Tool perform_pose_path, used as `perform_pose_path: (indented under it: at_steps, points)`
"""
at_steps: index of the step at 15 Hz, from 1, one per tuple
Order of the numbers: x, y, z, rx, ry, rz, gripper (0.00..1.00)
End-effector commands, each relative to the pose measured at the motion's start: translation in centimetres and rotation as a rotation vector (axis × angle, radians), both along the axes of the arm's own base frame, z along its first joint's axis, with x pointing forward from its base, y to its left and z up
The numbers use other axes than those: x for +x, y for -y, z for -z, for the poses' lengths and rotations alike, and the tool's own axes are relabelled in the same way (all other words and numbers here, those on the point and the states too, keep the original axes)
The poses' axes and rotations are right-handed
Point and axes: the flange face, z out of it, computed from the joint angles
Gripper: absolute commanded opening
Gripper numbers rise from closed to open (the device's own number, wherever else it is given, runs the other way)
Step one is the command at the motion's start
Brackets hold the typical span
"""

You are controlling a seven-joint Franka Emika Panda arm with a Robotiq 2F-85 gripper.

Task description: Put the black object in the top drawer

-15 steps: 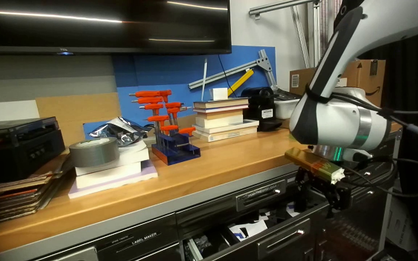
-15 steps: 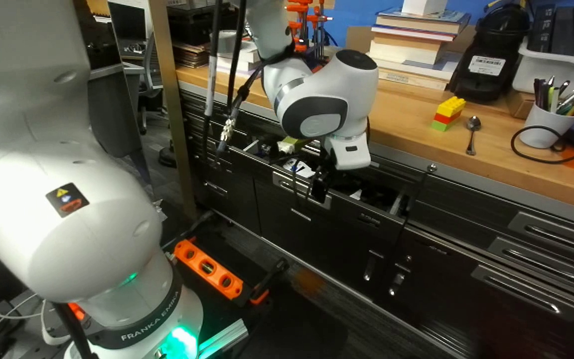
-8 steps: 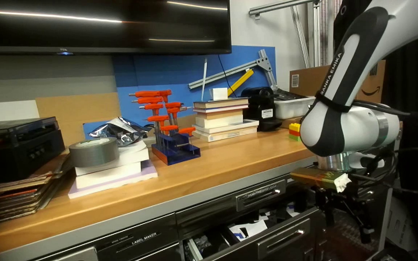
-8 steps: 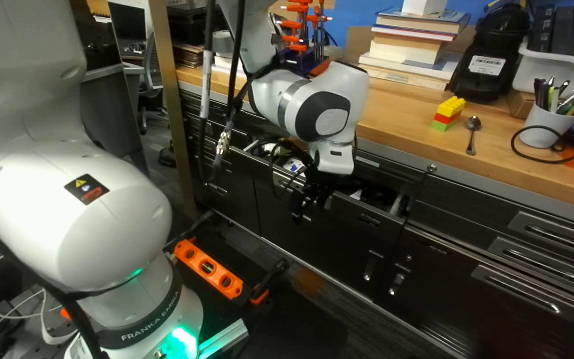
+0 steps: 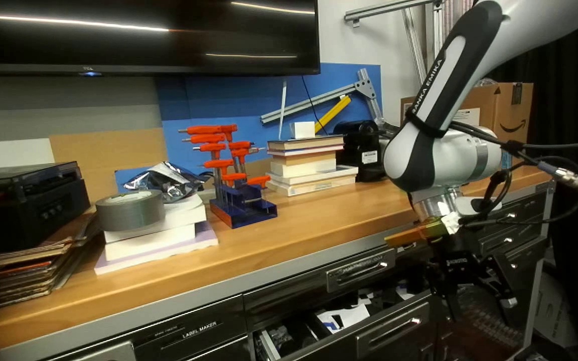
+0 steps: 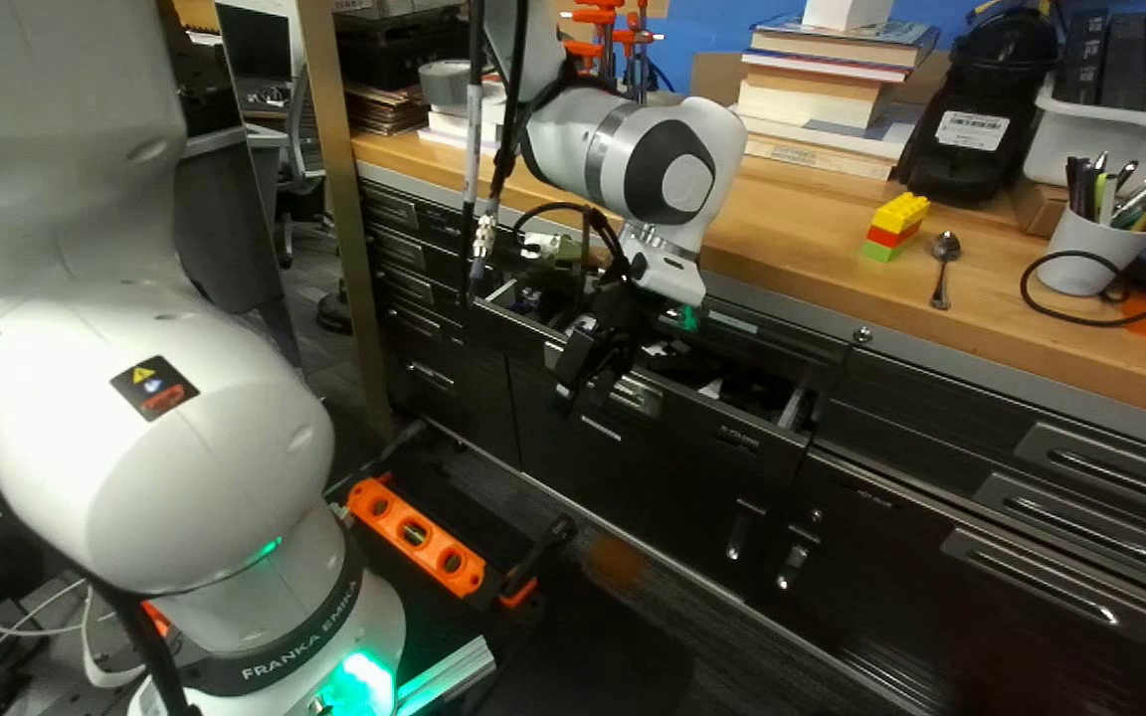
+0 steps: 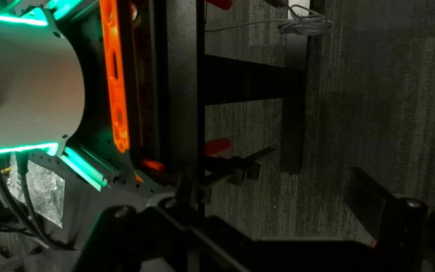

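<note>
Holding fingers (image 7: 368, 204) spread apart, gripping nothing, near wide metal drawer (image 6: 697, 418); leaving it open, presumably for receiving black object. Not making out black object's place in any view.

Arm (image 6: 200, 467): glossy white shell, rounded in shape.
Forearm (image 5: 442, 75): dark grey panel (image 5: 488, 22), the word EMIKA readable.
Base (image 6: 386, 619): dark band (image 6: 299, 636) printed FRANKA EMIKA, with green light (image 6: 362, 684) below.
Sticker (image 6: 154, 388): dark, with a yellow triangle (image 6: 143, 376).
Cables (image 6: 477, 45): black, with a silvery connector (image 6: 484, 237).
Gripper (image 5: 482, 307): black, angular; its fingers (image 7: 402, 226) have round screw heads (image 7: 413, 203).
</note>
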Motion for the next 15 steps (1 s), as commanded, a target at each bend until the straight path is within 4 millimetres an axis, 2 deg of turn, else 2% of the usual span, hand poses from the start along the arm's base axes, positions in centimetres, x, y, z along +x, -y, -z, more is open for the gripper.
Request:
perform_pose_path:
  at_steps: [1,5,8,12,15]
  points:
    - [1.9,2.1,1.8,0.122,-0.070,-0.007,1.00]
    - [1.6,4.9,4.3,0.203,-0.157,0.052,1.00]
    - [2.0,6.1,5.9,0.238,-0.206,0.068,1.00]
    - [4.3,5.8,8.3,0.256,-0.233,0.054,1.00]
    - [6.1,5.5,9.5,0.321,-0.157,0.065,1.00]
